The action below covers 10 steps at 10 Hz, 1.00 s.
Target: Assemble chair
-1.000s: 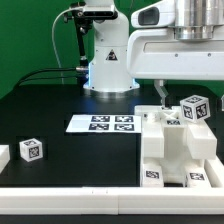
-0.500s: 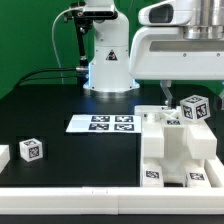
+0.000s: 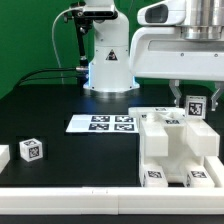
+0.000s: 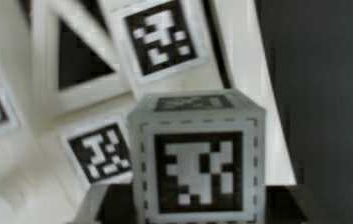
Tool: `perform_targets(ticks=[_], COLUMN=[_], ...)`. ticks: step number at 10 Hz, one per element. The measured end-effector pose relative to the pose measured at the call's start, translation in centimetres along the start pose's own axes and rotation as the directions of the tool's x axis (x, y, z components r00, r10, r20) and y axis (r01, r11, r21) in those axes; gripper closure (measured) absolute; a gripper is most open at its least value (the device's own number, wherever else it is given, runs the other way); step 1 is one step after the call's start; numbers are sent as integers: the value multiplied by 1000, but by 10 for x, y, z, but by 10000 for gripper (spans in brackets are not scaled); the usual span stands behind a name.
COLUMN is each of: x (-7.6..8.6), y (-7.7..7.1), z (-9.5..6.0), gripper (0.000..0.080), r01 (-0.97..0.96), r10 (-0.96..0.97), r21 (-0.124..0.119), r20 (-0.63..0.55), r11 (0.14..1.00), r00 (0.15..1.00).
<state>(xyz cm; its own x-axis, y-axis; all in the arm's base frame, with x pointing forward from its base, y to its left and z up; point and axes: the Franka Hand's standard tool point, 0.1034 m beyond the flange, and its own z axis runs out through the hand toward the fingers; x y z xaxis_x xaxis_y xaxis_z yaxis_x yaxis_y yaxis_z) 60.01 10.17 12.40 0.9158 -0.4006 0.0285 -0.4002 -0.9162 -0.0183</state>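
Observation:
The part-built chair (image 3: 165, 148), a stepped white block structure with tags, stands at the exterior view's right. On its far right top sits a white tagged cube. My gripper (image 3: 190, 102) hangs straight over it, jaws down either side and shut on the cube. In the wrist view the cube (image 4: 199, 160) fills the gap between the two dark fingers (image 4: 111, 205), which touch both its sides, and my gripper (image 4: 199, 208) is centred on it. Behind it lie the chair's tagged white panels (image 4: 164, 40).
The marker board (image 3: 103, 124) lies flat mid-table. A loose white tagged cube (image 3: 32, 150) and another white piece (image 3: 3, 155) sit at the exterior view's left. The robot base (image 3: 108, 60) stands behind, and a white ledge (image 3: 70, 195) runs along the front.
My gripper has stayed in place over the cube. The jaws have closed from wide open onto it, and the cube has turned from skewed to square.

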Motion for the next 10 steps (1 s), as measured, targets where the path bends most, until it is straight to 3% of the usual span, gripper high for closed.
perform_targets(ticks=[2, 5, 8, 10], x=[0, 1, -1, -2], y=[0, 2, -2, 1], z=[1, 1, 3, 4], gripper=[517, 515, 515, 515], r01=[-139, -441, -768, -869], r10=[139, 441, 767, 867], r21=[2, 2, 13, 1], r20=[3, 6, 39, 61], r11=[990, 898, 641, 495], r00=[990, 898, 641, 495])
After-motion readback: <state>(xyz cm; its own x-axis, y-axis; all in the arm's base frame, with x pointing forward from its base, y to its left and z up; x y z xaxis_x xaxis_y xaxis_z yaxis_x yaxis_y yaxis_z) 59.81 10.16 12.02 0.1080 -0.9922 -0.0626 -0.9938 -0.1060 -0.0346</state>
